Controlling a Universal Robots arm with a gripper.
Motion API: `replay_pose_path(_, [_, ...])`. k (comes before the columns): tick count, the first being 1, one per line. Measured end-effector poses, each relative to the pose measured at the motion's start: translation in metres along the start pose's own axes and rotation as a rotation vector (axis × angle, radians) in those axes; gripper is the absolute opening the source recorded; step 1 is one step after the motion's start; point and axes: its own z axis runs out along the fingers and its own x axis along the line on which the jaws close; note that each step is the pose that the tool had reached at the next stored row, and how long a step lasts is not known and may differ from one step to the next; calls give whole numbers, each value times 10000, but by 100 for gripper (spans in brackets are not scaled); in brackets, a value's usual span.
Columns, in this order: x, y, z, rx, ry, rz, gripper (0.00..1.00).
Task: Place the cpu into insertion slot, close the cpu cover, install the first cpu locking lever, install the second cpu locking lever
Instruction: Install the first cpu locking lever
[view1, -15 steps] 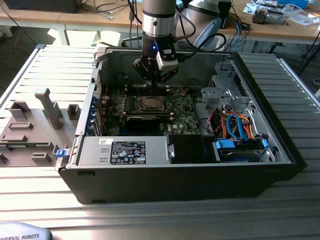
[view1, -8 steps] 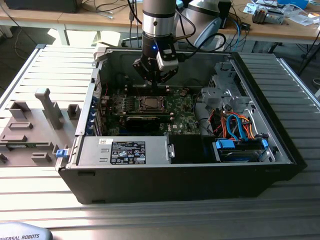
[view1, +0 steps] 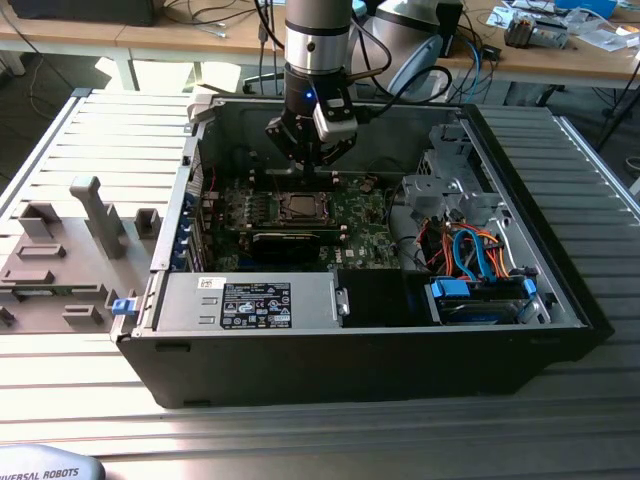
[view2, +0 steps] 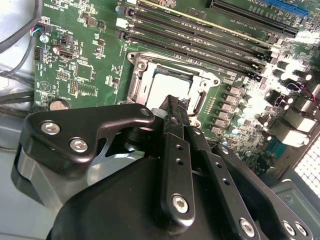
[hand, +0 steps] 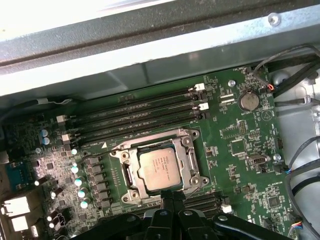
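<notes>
The cpu (hand: 159, 169) lies flat in its socket on the green motherboard, silver-grey top up; it also shows in the exterior view (view1: 298, 207) and the second wrist view (view2: 165, 85). The cpu cover (hand: 186, 141), a silver frame with a square opening, lies down flat around the chip. My gripper (view1: 312, 168) hangs inside the open computer case, just above the socket's far edge. Its black fingers (view2: 172, 120) are pressed together with nothing seen between them, the tips (hand: 172, 199) close over the socket's edge. Whether the locking levers are latched I cannot tell.
Memory slots (hand: 135, 112) run beside the socket, and a coin battery (hand: 247, 100) sits further along the board. A black card (view1: 290, 240), the grey power supply (view1: 250, 300) and a drive cage with blue and orange cables (view1: 480, 265) crowd the case. Grey fixtures (view1: 60, 260) stand outside it.
</notes>
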Motion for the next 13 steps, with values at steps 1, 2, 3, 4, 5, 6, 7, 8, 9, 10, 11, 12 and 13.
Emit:
replay_pose_path(1, [0, 0, 0, -1, 0, -12, 11])
replay_pose_path(2, [0, 0, 0, -1, -1, -24, 11])
replay_pose_path(3, [0, 0, 0, -1, -2, -31, 11])
replay_pose_path(4, [0, 0, 0, -1, -2, -42, 11])
replay_pose_path(5, [0, 0, 0, -1, -3, -51, 11])
replay_pose_path(6, [0, 0, 0, -2, -4, -61, 11])
replay_pose_path(7, [0, 0, 0, -1, -4, -69, 11])
replay_pose_path(8, [0, 0, 0, -2, -6, -85, 11])
replay_pose_path(9, [0, 0, 0, -2, -7, -107, 11])
replay_pose_path(10, [0, 0, 0, -3, -8, -118, 11])
replay_pose_path(11, [0, 0, 0, -3, -9, -127, 11])
replay_pose_path(12, [0, 0, 0, -4, -10, -141, 11])
replay_pose_path(13, [0, 0, 0, -4, -11, -157, 11])
